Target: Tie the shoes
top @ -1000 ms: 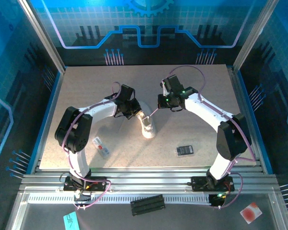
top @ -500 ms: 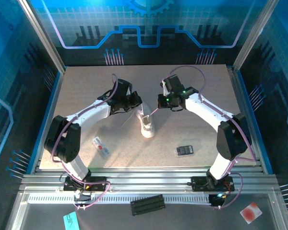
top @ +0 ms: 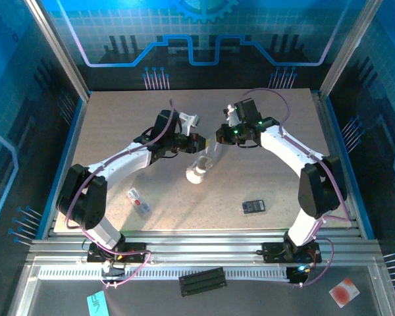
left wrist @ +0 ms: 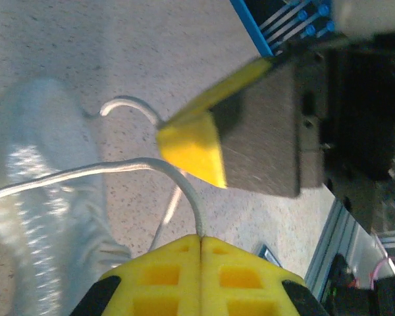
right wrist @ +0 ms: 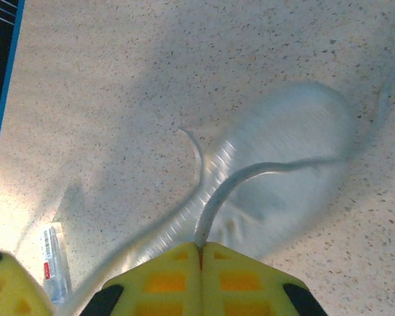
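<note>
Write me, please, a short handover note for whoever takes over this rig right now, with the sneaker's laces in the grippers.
Left gripper: shut on a lace.
Right gripper: shut on the other lace.
Sneaker: mid-table, just on the near side of the two grippers, which sit close together; it is blurred in both wrist views.
Done: both laces are gripped.
Left: no knot or bow shows yet, so crossing, knotting and tightening likely remain.
</note>
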